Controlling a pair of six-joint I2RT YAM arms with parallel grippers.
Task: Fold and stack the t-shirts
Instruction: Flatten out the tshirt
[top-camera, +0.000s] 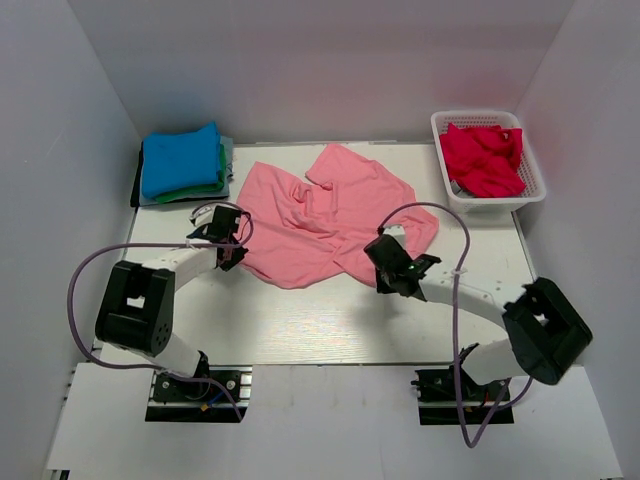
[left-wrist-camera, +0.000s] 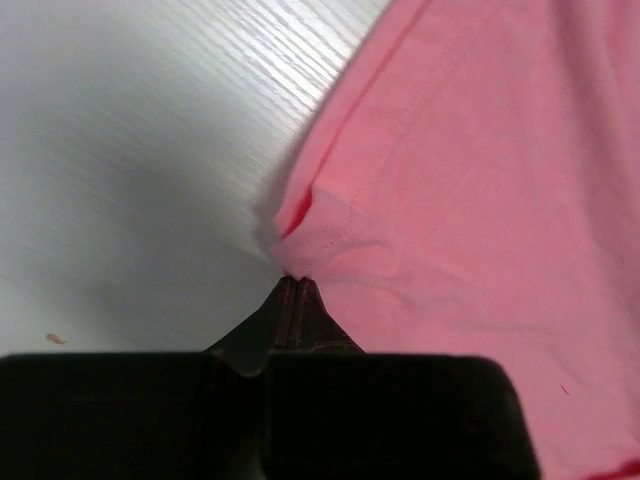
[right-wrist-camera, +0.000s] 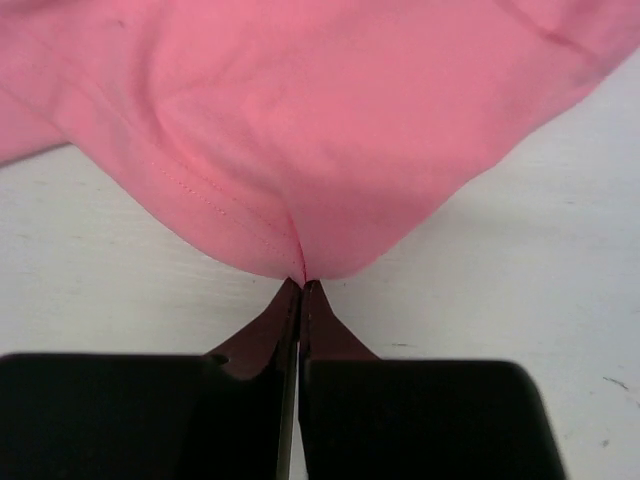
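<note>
Some folded tees (top-camera: 182, 160), blue topmost, are stacked upper left. The pink tee (top-camera: 325, 220) is laid on the bench (top-camera: 300, 320), its edges pinched by left fingers (left-wrist-camera: 286, 315) and right fingers (right-wrist-camera: 284, 320). A red tee (top-camera: 480, 158) is held in the basket (top-camera: 535, 188), upper right.

Both arms are posed pretty much the same: elbows swung wide to the outside, forearms angling back in toward the middle and stretched low over the bench (top-camera: 300, 330). The left gripper (top-camera: 236, 252) has its jaws squeezed fully together, nipping a stitched edge of the salmon pink t-shirt (top-camera: 320, 215) right at the tips. Same deal with the right gripper (top-camera: 378, 245), jaws pressed tight with a fold of that tee caught between the very tips. Both wrists sit close to the bench.
</note>
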